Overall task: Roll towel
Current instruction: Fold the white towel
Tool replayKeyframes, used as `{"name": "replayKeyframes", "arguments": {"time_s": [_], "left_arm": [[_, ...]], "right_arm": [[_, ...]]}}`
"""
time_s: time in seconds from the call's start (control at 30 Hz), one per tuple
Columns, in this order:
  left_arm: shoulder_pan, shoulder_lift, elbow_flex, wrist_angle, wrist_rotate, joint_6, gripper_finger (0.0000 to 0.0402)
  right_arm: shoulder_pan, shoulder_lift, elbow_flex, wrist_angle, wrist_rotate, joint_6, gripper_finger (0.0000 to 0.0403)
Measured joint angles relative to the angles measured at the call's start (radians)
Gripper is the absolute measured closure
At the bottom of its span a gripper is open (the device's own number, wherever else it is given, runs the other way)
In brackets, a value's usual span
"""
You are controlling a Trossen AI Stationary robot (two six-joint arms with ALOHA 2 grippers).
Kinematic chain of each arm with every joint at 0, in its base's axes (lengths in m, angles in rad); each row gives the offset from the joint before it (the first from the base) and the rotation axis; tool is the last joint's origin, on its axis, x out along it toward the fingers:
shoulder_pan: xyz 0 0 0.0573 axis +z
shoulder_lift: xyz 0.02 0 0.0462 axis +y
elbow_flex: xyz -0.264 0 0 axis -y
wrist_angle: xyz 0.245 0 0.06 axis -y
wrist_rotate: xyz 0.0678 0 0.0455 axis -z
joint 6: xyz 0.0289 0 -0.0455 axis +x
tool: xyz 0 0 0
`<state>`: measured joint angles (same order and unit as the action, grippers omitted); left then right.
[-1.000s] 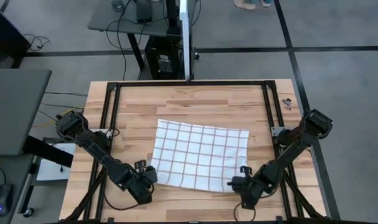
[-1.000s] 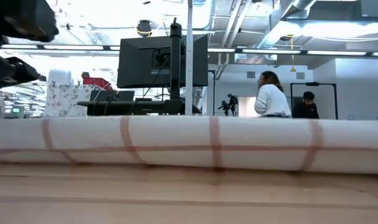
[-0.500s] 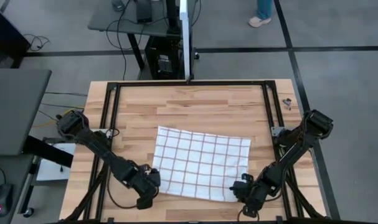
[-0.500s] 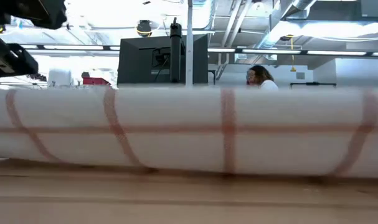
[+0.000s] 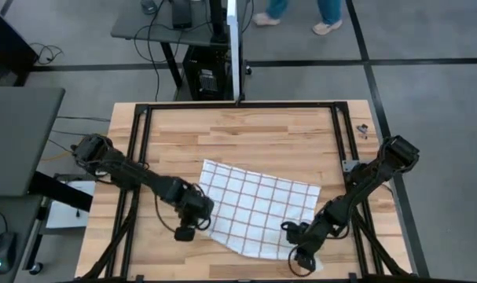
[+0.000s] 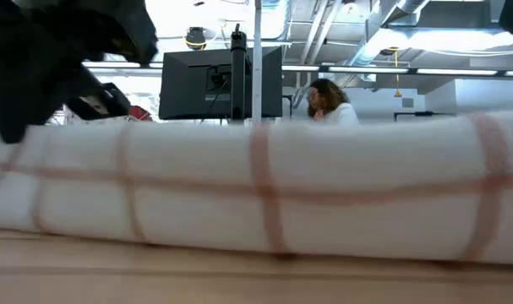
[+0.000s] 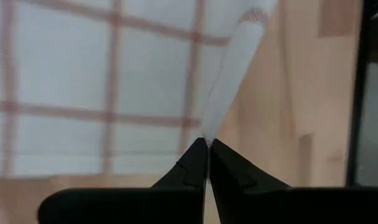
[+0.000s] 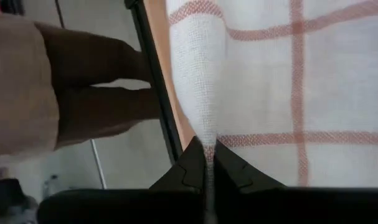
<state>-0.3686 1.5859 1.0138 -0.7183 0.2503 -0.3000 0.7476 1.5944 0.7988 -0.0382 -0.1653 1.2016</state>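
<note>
**On the wooden table: two grippers pinch a checked towel**

At 8 o'clock, the left gripper (image 5: pixel 197 222) pinches the towel (image 5: pixel 258 212) corner; the cloth lies centre-front; at 5 o'clock, the right gripper (image 5: pixel 294 240) clamps its other near corner.

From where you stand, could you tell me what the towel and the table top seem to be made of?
The towel looks like thin woven cloth, probably cotton: matte white with red-brown grid lines, its weave visible in the right wrist view, and it drapes and folds. The table top looks like wood, pale joined planks with visible grain and a smooth finish.
</note>
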Motion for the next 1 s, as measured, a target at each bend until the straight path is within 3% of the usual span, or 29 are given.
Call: {"name": "replayKeyframes", "arguments": {"time_s": [0.37,0.6,0.87,1.0], "left_arm": [[0.107,-0.035,-0.041,-0.017,0.003,0.072,0.0401],[0.117,-0.035,-0.116,0.075,-0.005,0.063,0.0401],[0.121,-0.035,-0.135,0.102,-0.15,0.027,0.0401],[0.122,-0.035,-0.135,0.106,-0.162,0.018,0.0401]], "right_arm": [[-0.007,-0.138,-0.216,0.127,0.012,0.089,0.0403],[-0.055,-0.158,-0.292,0.14,0.012,0.104,0.0403],[-0.077,-0.154,-0.318,0.106,0.01,0.118,0.0403],[-0.076,-0.154,-0.318,0.096,0.01,0.134,0.0402]]}}
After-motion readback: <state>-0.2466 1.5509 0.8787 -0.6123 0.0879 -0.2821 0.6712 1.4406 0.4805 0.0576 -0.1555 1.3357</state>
